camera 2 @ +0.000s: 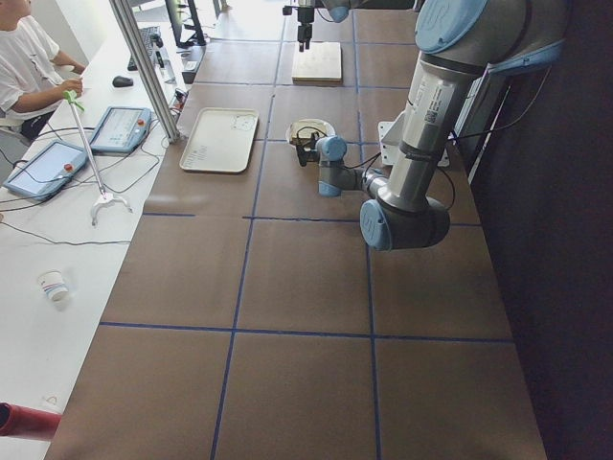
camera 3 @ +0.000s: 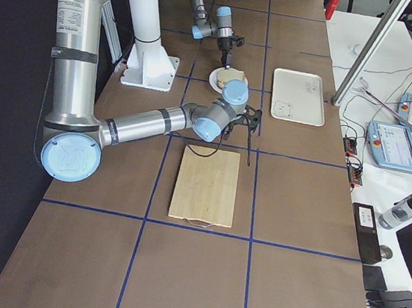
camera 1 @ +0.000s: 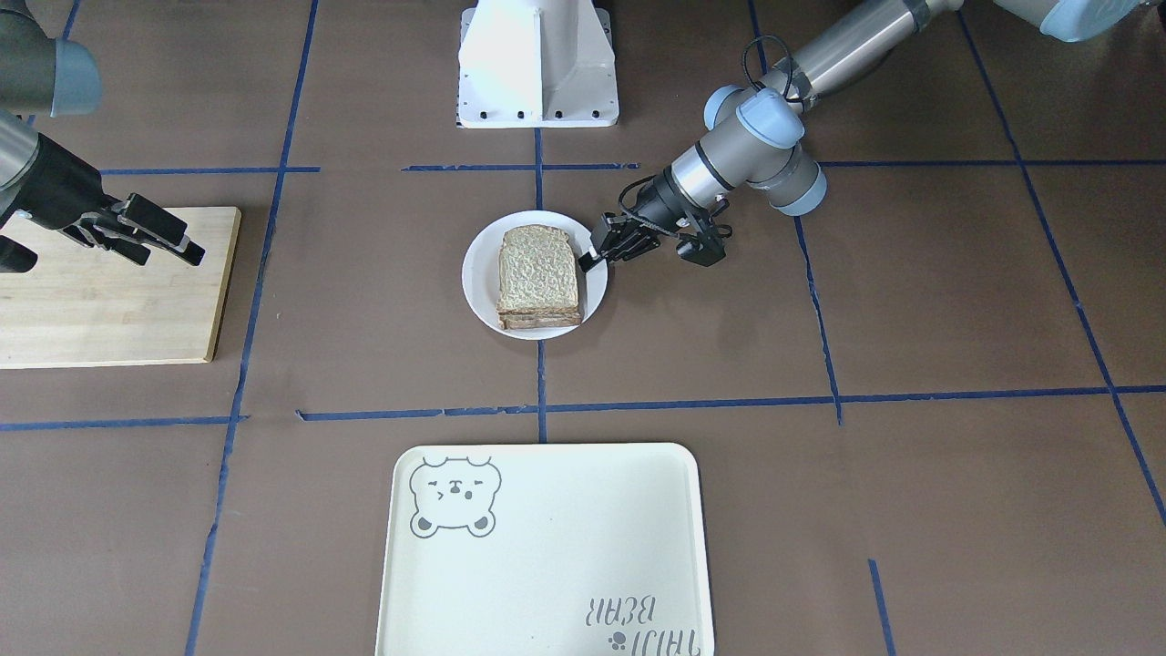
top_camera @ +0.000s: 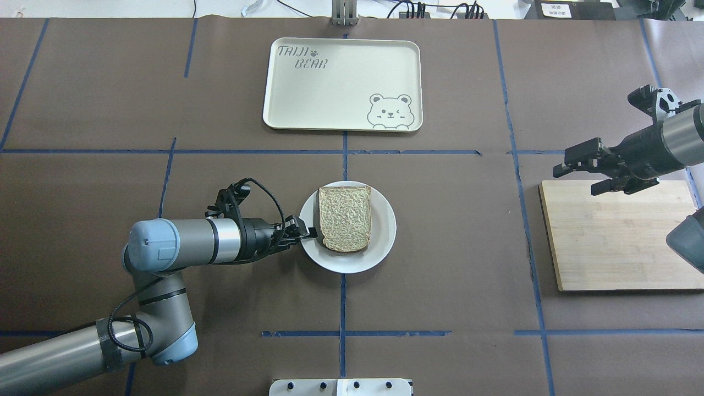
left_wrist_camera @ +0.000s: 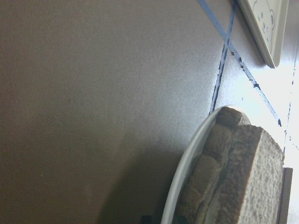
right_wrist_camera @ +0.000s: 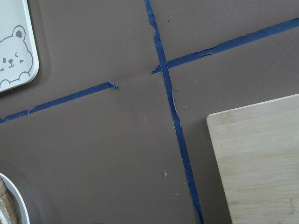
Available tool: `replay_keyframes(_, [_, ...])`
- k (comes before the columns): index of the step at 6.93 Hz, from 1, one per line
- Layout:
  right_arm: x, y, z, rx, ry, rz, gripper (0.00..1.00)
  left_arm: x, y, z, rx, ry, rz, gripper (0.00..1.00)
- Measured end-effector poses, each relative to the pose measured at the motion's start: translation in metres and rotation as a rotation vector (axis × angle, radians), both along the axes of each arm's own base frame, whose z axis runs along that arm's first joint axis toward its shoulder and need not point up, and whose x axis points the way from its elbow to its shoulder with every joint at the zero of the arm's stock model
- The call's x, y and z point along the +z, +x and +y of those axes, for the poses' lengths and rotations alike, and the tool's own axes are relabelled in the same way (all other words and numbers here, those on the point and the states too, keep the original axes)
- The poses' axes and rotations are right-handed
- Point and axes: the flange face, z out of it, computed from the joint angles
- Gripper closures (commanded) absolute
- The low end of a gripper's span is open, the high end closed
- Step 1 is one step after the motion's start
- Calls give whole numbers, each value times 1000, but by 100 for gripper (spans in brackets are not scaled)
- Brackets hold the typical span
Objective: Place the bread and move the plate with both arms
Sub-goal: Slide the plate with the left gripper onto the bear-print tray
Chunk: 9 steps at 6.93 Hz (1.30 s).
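On the small round white plate point(top_camera: 380, 242) lies the speckled tan bread slice point(top_camera: 345, 218); left pincer point(top_camera: 309, 235) closing on the plate's rim; right pincer point(top_camera: 575, 177) released, well apart from the plate

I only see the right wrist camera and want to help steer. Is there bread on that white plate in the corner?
Observer: Yes, the bread lies on the plate, topping a stack.
Operator: Where's the other arm?
Observer: The left gripper is at the plate's rim on the robot's left side; its grip is unclear.
Operator: Is my gripper holding anything?
Observer: No, the right gripper is open and empty over the wooden board's edge.
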Motion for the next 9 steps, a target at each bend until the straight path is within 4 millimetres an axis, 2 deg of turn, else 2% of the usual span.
replay_keyframes(3, [2, 1, 1, 0, -3, 2, 0, -10, -6, 2, 2, -23, 63, 90])
replay_keyframes(5, [3, 2, 2, 2, -4, 3, 0, -18, -13, -6, -39, -29, 109, 90])
replay_keyframes(7, [5, 4, 3, 3, -8, 5, 0, -35, -23, -26, -135, -34, 157, 91])
replay_keyframes(9, [8, 8, 4, 9, -13, 8, 0, -45, -34, -68, -227, -94, 182, 91])
